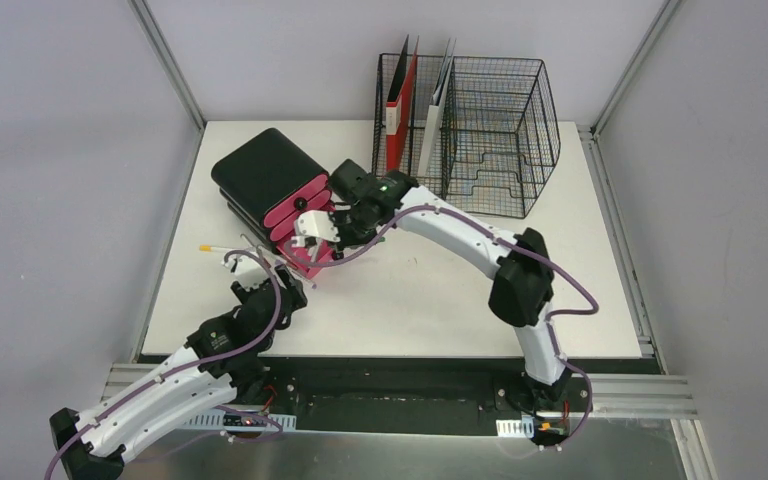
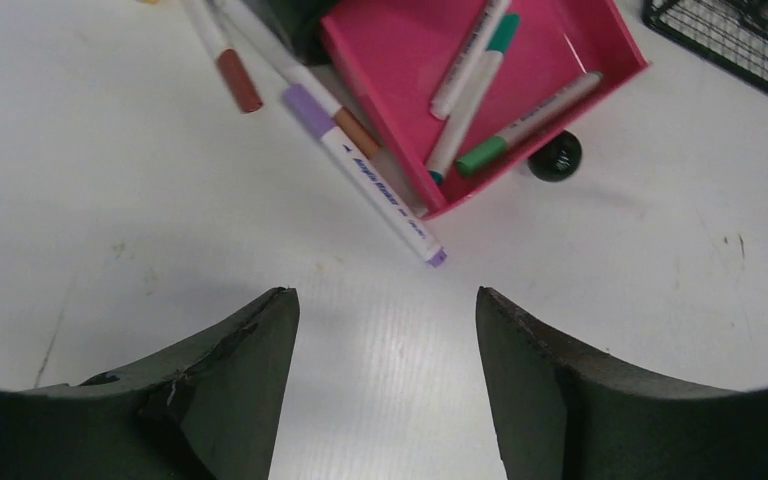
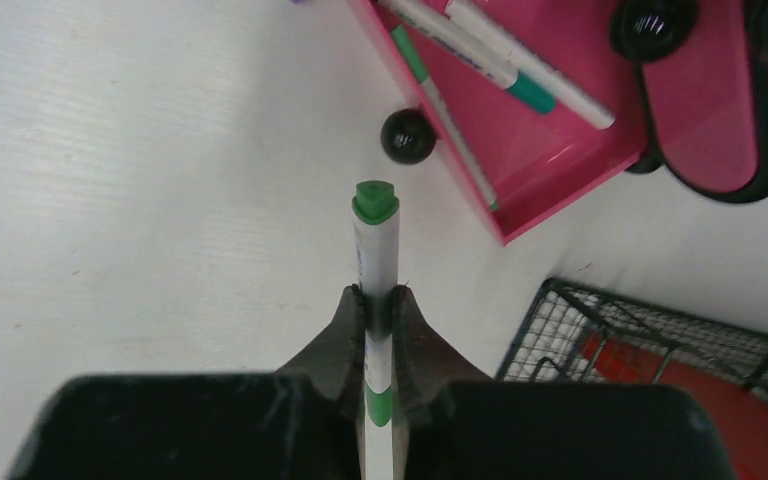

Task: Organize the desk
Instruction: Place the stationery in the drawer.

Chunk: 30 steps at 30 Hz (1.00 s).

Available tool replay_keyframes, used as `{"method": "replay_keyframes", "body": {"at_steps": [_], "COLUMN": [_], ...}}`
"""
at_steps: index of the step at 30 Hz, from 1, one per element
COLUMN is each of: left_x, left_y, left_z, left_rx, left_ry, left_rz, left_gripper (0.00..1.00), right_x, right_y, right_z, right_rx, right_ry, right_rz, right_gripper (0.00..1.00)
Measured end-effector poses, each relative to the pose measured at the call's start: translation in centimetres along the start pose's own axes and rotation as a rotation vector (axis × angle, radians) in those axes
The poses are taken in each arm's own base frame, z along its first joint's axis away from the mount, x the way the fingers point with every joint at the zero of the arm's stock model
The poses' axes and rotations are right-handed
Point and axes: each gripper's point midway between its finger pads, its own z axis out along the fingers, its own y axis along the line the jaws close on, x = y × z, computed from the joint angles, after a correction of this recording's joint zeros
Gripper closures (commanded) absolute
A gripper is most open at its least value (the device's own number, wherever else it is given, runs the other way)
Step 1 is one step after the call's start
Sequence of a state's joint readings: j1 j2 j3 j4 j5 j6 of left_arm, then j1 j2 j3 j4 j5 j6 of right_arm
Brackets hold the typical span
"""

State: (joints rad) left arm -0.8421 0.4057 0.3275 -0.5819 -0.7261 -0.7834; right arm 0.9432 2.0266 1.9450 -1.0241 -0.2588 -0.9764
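The right hand [image 3: 380, 300] is clamped on a green-capped marker [image 3: 375, 235], low in its wrist view and short of the pink tray [image 3: 560, 150] at upper right. I'd carry it past the black knob [image 3: 407, 136] and over the tray's rim before letting go. The left hand [image 2: 385, 325] hangs wide and empty. The desk [image 1: 440, 300], white and lightly smudged, fills the middle of the top view.

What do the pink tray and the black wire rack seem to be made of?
The pink tray looks like smooth moulded plastic: even colour, slight sheen, thin raised rim. The rack is probably thin metal wire with a black coating: an open, rigid grid.
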Motion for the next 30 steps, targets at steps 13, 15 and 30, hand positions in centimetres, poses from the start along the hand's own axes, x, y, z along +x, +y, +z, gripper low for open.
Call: {"method": "replay_keyframes", "body": {"at_steps": [13,15,30], "left_x": [-0.7,-0.7,-0.8], "left_y": [5.6,6.2,10.8], "left_z": [-1.2,-1.4,-3.5], "left_rx": [-0.291,-0.331,-0.584], "left_ry": [-0.068,-0.075,-0.154], "left_rz": [-0.172,-0.196,-0.375], "left_gripper": [0.38,0.39,0.39], "right_x": [-1.5,-1.9,-3.3], "right_y": [-4.8,-5.6,-7.6], "right_z": [5.6,6.0,9.1], "right_rx": [0.157,0.188,0.275], "right_ry": [0.151,0.153,0.138], "right_rz": [-0.278,-0.3,-0.357], "right_gripper": [1.0,1.0,0.8]}}
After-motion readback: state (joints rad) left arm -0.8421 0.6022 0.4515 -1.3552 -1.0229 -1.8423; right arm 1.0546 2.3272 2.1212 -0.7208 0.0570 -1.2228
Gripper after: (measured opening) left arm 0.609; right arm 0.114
